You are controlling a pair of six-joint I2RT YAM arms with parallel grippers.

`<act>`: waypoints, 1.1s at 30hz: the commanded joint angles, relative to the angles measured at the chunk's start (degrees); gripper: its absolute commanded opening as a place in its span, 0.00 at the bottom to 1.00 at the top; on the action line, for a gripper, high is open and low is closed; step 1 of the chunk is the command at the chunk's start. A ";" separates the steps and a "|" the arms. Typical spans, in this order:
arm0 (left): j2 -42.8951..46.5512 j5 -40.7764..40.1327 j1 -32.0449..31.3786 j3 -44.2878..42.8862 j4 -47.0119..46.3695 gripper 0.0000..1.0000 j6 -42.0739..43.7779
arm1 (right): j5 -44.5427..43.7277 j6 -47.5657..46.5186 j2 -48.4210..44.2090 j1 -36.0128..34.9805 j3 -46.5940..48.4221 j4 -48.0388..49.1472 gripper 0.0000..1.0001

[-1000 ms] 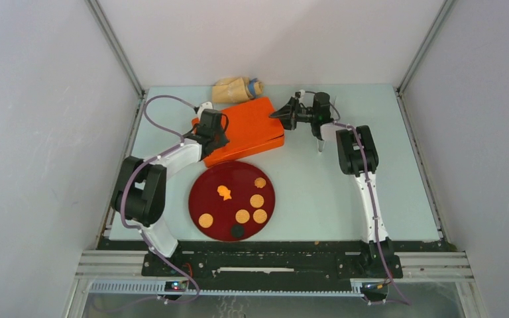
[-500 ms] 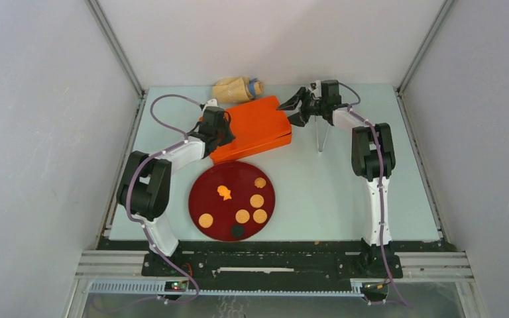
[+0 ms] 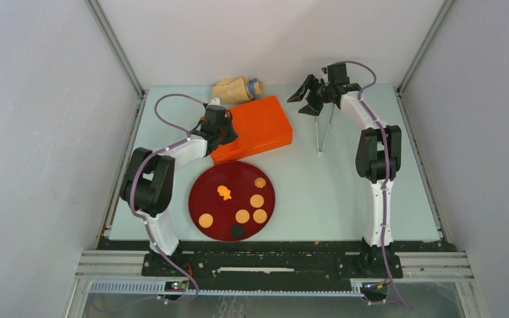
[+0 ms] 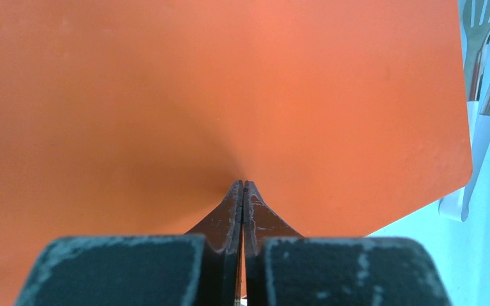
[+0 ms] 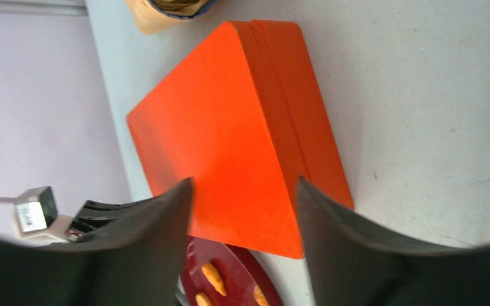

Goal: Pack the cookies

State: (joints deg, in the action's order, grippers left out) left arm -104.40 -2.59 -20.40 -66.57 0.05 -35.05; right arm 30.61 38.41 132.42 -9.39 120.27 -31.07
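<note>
Top external view: seven cookies [image 3: 242, 216] sat on the dark red plate [image 3: 238, 173], well clear of both sets of jaws and on the arm-base side of them. Six were orange-tan, one of them irregular in shape, and one was dark, at the plate's near rim. No cookie was between any fingers.

Orange box [image 3: 255, 126] lay lid-closed just beyond the plate, between the two grippers. Left gripper [image 3: 220, 130] was at the box's left end. In the left wrist view its jaws were pressed fully together, nothing visible between them, tips meeting the orange surface straight ahead.

Right gripper [image 3: 305, 99] hung off the box's far right corner, apart from it. Its jaws were spread wide and held nothing; the right wrist view showed the box and part of the plate through the gap, well below.

Tongs [image 3: 321, 136] lay on the table [image 3: 318, 192] just to the base side of the right jaws. Tan pouch [image 3: 237, 88] sat past the box, beyond the left jaws.
</note>
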 commanded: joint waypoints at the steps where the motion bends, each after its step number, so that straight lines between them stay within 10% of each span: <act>1: 2.24 0.17 -1.09 2.64 5.29 0.00 -0.46 | -9.04 -6.46 -0.85 -2.06 6.87 -10.84 0.61; 5: 15.88 -12.21 -0.94 4.10 12.41 0.00 -3.99 | -9.95 -7.17 5.15 -2.04 13.85 -16.11 0.29; 13: 34.41 -30.16 2.73 9.99 25.00 0.00 -8.71 | -14.41 -7.83 7.35 -2.49 14.41 -18.20 0.15; 28: -0.99 -21.30 4.95 -3.61 30.96 0.00 -12.33 | -9.04 -11.43 9.63 -5.38 15.89 -23.15 0.14; 33: -0.48 -21.60 4.07 -3.82 30.58 0.00 -11.27 | -21.55 -11.44 2.98 -6.95 10.01 -19.06 0.11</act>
State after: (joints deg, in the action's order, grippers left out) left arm -105.32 -24.67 -15.64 -68.34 30.02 -46.48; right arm 17.74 28.34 141.64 -14.76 134.30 -53.41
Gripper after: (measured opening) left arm 0.003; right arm 0.141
